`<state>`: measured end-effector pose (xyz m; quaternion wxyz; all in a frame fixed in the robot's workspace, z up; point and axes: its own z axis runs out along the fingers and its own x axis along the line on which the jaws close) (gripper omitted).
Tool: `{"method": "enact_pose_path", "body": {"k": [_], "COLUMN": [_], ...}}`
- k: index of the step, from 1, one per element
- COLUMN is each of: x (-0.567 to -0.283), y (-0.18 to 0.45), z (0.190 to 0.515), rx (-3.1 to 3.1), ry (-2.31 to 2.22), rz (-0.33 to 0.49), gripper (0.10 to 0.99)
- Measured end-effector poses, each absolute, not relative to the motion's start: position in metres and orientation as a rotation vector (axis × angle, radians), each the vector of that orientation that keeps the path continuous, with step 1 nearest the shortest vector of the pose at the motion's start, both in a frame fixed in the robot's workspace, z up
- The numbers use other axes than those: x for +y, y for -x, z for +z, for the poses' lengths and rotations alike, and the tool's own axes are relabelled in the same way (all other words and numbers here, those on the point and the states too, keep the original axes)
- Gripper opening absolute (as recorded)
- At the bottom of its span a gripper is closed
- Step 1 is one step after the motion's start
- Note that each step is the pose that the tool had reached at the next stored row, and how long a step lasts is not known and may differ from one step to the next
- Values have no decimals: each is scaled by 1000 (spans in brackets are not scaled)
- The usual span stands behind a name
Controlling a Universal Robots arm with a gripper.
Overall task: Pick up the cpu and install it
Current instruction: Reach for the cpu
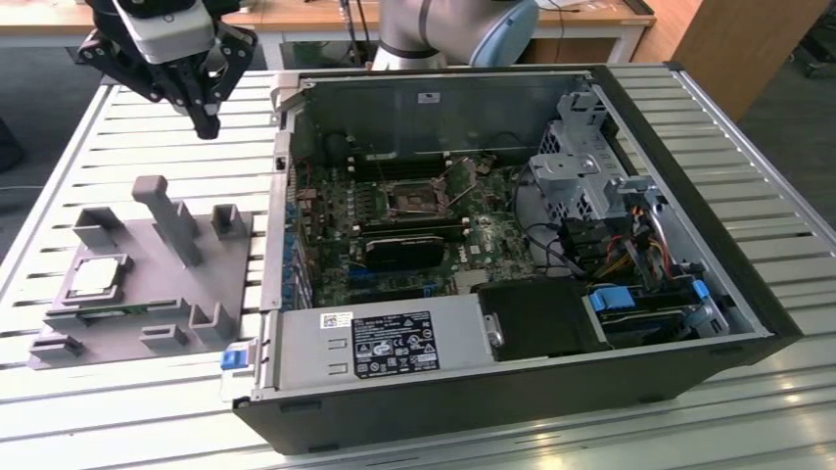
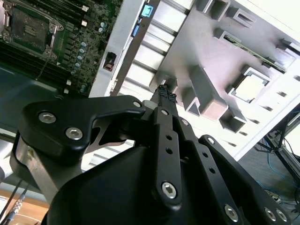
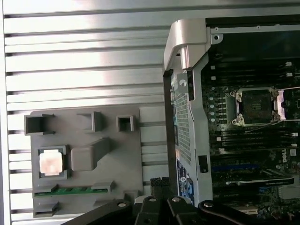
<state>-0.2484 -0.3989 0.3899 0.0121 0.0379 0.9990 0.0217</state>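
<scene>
- The claw [image 1: 207,127] hangs closed, gripping nothing, above the slatted surface [image 1: 144,147], well apart from the cpu [image 1: 98,277].
- The cpu lies flat in a pocket of the grey fixture tray [image 1: 163,294], beside the open computer case [image 1: 523,245].
</scene>
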Motion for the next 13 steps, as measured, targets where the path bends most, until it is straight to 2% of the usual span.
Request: {"method": "enact_pose_path", "body": {"k": [13], "x": [-399], "y": [260], "z": [389], "rx": [3115], "ry": [-118], "rz": [68], "gripper": [106]}}
